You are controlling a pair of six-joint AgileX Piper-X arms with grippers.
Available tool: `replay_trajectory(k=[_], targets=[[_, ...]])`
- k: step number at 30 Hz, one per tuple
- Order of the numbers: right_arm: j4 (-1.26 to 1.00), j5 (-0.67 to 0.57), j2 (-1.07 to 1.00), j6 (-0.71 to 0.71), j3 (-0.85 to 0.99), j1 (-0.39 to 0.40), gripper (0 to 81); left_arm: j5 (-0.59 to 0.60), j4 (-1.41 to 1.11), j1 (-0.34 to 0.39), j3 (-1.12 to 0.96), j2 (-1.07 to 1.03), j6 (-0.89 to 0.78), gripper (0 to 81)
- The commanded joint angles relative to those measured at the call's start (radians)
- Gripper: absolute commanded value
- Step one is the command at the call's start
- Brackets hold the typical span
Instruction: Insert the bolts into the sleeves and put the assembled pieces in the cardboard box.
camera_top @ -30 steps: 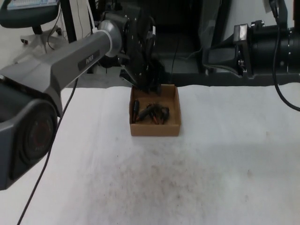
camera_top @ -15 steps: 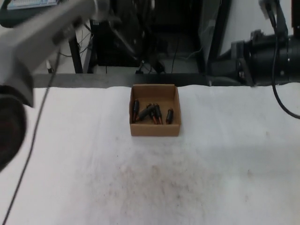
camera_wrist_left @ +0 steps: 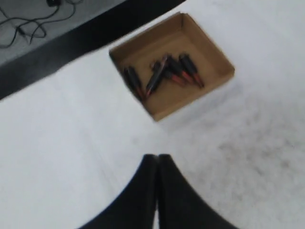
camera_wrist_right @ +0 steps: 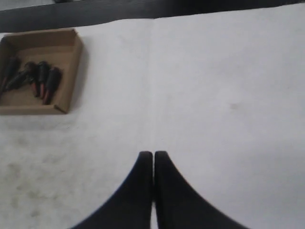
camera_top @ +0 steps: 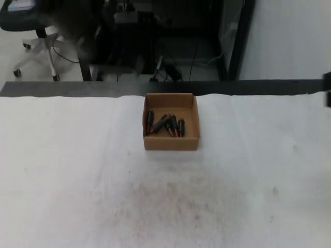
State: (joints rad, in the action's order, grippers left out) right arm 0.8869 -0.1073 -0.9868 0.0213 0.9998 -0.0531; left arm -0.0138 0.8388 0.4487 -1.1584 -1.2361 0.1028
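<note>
A small cardboard box (camera_top: 195, 114) sits on the white cloth near the bench's far edge, with several dark assembled bolt-and-sleeve pieces (camera_top: 166, 124) lying inside. The left wrist view looks down on the box (camera_wrist_left: 217, 62) and its pieces (camera_wrist_left: 164, 74) from above, and my left gripper (camera_wrist_left: 157, 158) is shut and empty, high over the cloth. In the right wrist view the box (camera_wrist_right: 71, 76) with the pieces (camera_wrist_right: 38, 78) lies well off to one side, and my right gripper (camera_wrist_right: 153, 155) is shut with nothing in it, raised above bare cloth.
The white cloth (camera_top: 165, 196) covers the bench, stained in front of the box. A dark strip (camera_top: 77, 89) runs along the far edge. Behind it stand an office chair (camera_top: 36, 31) and dark equipment frames.
The left arm, which hung over the box a second ago, has pulled back to the upper left of the high view. The right arm at the far right has withdrawn too. The pieces in the box shifted slightly.
</note>
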Motion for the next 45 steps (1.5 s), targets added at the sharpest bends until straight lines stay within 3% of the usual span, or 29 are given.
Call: replay_trajectory(k=[1,5,8,13,19,27,36,40,45], targets=[[0.051,0.082,0.083,-0.055,0.002,-0.017,0.8,-0.048,-0.127,-0.001,0.150,0.113,-0.064,0.3],[0.004,0.064,0.207,-0.037,-0.075,-0.017,0.8,-0.110,-0.346,-0.001,0.495,0.437,-0.244,0.3],[-0.011,0.064,0.300,-0.037,-0.199,-0.017,0.8,-0.186,-0.427,-0.001,0.699,0.640,-0.282,0.3],[-0.045,0.038,0.470,-0.037,-0.419,-0.017,0.8,-0.329,-0.427,-0.001,0.895,0.935,-0.210,0.3],[-0.068,0.018,0.630,-0.058,-0.581,-0.017,0.8,-0.352,-0.388,-0.001,1.032,1.153,-0.226,0.3],[-0.120,0.043,0.649,-0.059,-0.685,-0.017,0.8,-0.344,-0.319,-0.001,1.148,1.190,-0.251,0.3],[-0.135,0.368,0.649,0.048,-0.692,-0.017,0.8,-0.290,-0.316,-0.001,1.158,1.190,-0.268,0.3],[-0.121,0.335,0.649,0.105,-0.692,-0.015,0.8,-0.262,-0.299,-0.001,1.158,1.190,-0.268,0.3],[-0.119,0.305,0.649,0.051,-0.701,-0.015,0.8,-0.285,-0.299,-0.001,1.158,1.190,-0.268,0.3]])
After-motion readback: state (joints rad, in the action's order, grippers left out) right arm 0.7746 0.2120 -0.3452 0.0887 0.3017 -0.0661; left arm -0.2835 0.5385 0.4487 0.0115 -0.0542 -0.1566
